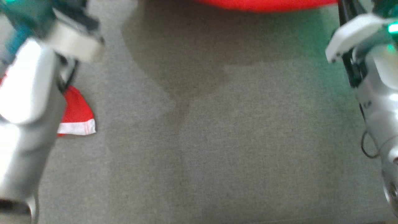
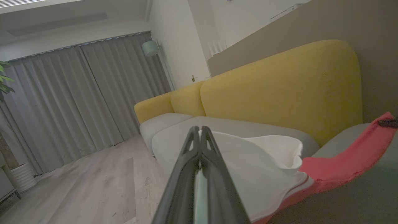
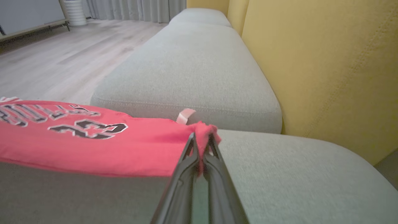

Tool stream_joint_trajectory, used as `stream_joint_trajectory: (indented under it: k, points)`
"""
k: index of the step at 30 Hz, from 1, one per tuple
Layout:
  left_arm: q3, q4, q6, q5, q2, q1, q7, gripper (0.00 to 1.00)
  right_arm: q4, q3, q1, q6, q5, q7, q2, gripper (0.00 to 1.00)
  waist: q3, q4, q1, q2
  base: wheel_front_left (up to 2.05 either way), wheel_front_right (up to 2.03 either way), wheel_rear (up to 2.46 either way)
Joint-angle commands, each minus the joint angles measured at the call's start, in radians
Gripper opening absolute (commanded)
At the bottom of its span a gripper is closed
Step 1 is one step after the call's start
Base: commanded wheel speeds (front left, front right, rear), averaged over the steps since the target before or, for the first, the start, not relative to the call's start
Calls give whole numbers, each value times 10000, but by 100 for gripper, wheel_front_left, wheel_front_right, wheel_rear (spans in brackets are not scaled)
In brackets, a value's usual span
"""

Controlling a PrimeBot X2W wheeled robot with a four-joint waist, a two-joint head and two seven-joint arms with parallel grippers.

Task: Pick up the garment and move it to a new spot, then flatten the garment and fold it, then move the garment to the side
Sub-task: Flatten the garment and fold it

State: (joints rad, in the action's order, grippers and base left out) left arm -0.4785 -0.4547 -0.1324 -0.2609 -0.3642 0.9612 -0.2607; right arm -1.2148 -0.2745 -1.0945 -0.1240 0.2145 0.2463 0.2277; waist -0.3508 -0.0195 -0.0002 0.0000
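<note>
Garment look: The garment (image 3: pixel 93 146) is a red sports shirt. It has black letters and numbers with white edges. In the left wrist view part of it (image 2: pixel 264 168) is white, with thin stripes where the white meets the red. In the head view one red piece (image 1: pixel 77 115) ends in a white band.
Garment place: It is pulled out long between the two end effectors, over the grey seat of the sofa (image 3: pixel 192 68). I cannot tell if it touches the seat.
Left end effector: The left end effector (image 2: pixel 200 129) has its two dark fingers pressed together, pinching the white cloth.
Right end effector: The right end effector (image 3: pixel 200 137) is squeezed tight on a bunched red corner. A small pale tag (image 3: pixel 185 115) sticks up just beside that corner.
Cloth feel: The shirt looks thin and soft. It folds and puffs near the left fingers.
Sofa: The seat cushions are grey, woven and rounded at the edges. The back cushions (image 2: pixel 279 93) are yellow and look fuzzy, with round tops.
Room: The floor (image 2: pixel 93 186) is pale wood boards. Long grey curtains (image 2: pixel 77 99) hang in folds.
</note>
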Motion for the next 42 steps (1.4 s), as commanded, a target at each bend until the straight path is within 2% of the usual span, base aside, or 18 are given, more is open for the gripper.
stream_joint_trajectory:
  k: [1,9,13,25,28,33,42]
  points:
    - [179,542,18,-110,-577,-25,-10,0,204,-305,-30,-67,180,-11,91,0,408,120,2,0,0,0,0]
    - [-1302,1864,18,-346,-1458,-2748,-10,0,344,-2150,1556,-67,1419,-1134,742,0,1571,185,2,0,0,0,0]
    - [-1525,2117,18,-485,-1725,-3635,-10,0,639,-2941,2074,-67,1840,-1516,1222,0,1932,203,2,0,0,0,0]
    - [-2311,3099,18,-981,-2315,-5949,-10,0,2253,-4943,3625,-67,4463,-3247,2740,0,2872,218,2,0,0,0,0]
    - [-2339,3422,18,-963,-2454,-6364,-11,0,3269,-5771,4022,-67,5318,-3983,3169,0,3052,143,2,0,0,0,0]
    - [-1754,3897,63,-929,-2558,-7127,-11,0,4579,-6621,4386,-67,6586,-4944,4023,0,3367,-2,2,0,0,0,0]
    - [-1441,4660,80,-750,-2739,-8406,-11,0,6080,-7429,5060,-67,8248,-6347,5479,0,3805,-215,2,0,0,0,0]
